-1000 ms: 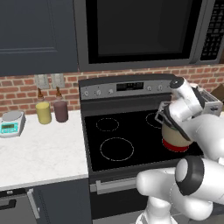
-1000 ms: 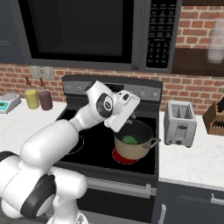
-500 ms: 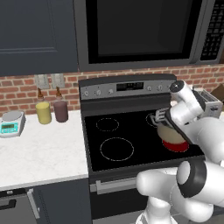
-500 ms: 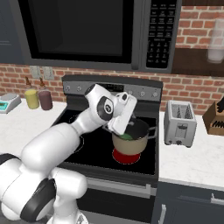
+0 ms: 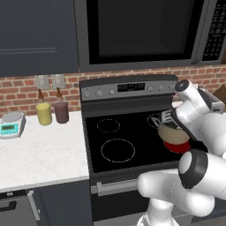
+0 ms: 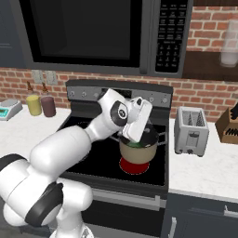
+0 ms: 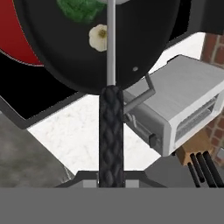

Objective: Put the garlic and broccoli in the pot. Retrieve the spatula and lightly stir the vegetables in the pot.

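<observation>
Hand view looks down the spatula (image 7: 110, 127): black textured handle runs up from the bottom, thin silver shaft goes on into the pot (image 7: 144, 48). Gripper is clamped tight on the handle's lower end; fingertips themselves hidden at the bottom edge. Inside the dark pot: broccoli (image 7: 83, 8) at top, garlic (image 7: 98, 37) just beside it, both left of the shaft. Spatula head is cut off by the frame, so can't tell if it's touching the veg.

Right base view: pot (image 6: 137, 153) sits on the red-glowing burner (image 6: 135, 165) at front right of the stove (image 6: 88, 160), w/ toaster (image 6: 191, 130) on the counter nearby. Left base view: gripper (image 5: 164, 118) over the pot's near rim.

Judgement: both veg are in, stir is underway. Risks: too wide a sweep could flick the garlic over the rim, or the shaft levering on the rim could shove the pot off the burner toward the toaster. Long handle held at its end may twist in the grip if the head snags.
</observation>
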Available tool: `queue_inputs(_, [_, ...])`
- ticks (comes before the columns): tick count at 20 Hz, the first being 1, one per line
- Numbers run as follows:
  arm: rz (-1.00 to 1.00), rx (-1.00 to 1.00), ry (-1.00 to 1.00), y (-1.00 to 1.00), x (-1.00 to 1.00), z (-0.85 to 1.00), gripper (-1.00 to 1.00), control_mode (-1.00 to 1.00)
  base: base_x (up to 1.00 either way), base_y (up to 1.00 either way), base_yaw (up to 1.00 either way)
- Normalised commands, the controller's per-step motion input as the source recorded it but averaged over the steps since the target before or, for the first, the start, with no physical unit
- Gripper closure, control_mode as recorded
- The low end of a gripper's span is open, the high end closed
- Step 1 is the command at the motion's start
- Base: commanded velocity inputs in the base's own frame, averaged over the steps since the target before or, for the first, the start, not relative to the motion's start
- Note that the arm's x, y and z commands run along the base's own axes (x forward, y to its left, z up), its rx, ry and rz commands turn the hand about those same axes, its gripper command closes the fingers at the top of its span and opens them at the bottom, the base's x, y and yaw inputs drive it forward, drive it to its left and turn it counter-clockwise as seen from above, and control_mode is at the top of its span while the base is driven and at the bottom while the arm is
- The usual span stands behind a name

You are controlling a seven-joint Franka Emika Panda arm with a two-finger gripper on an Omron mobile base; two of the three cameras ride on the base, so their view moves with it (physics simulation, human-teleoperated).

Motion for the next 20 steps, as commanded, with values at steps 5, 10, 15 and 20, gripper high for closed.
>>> queue_inputs(5, [0.04,-0.07,0.0,-0.3,0.0,0.02,1.0,-1.0,0.0,0.0,0.0])
queue_inputs(10, [0.07,-0.2,0.0,-0.4,0.01,0.03,1.0,-1.0,0.0,0.0,0.0])
queue_inputs(15, [0.12,-0.19,0.0,-0.13,0.05,0.0,1.0,-1.0,0.0,0.0,0.0])
queue_inputs(20, [0.17,-0.21,0.0,0.0,0.22,0.0,1.0,-1.0,0.0,0.0,0.0])
